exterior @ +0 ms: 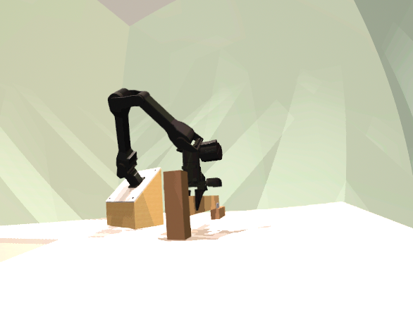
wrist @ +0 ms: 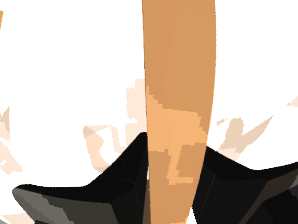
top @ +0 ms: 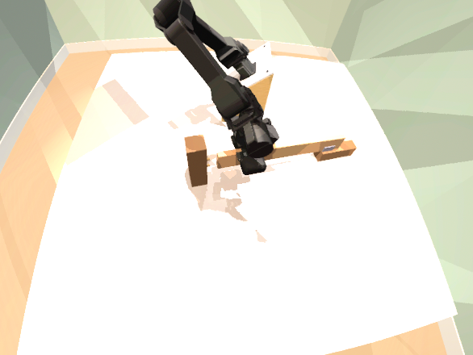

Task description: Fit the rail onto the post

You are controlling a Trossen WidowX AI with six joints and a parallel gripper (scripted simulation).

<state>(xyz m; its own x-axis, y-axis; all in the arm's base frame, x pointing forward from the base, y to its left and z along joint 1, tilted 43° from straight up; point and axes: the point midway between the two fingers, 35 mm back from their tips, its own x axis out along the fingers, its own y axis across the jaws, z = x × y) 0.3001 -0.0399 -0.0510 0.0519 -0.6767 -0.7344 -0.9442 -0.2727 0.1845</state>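
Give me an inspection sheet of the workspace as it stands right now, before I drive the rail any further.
Surface: white table top with a wooden border; faint tan patches near the post.
Job's things: rail lies between the post and the footboard block, far end at the block's bracket; a small gap shows between the near end and the post, so it is not seated. Pegs not made out.
Clutter: nothing seen.
Grippers: tool shut on the rail near its post end.
Cables: nothing seen.
Surroundings: arm's wedge-shaped wooden base behind the post; pale green walls.
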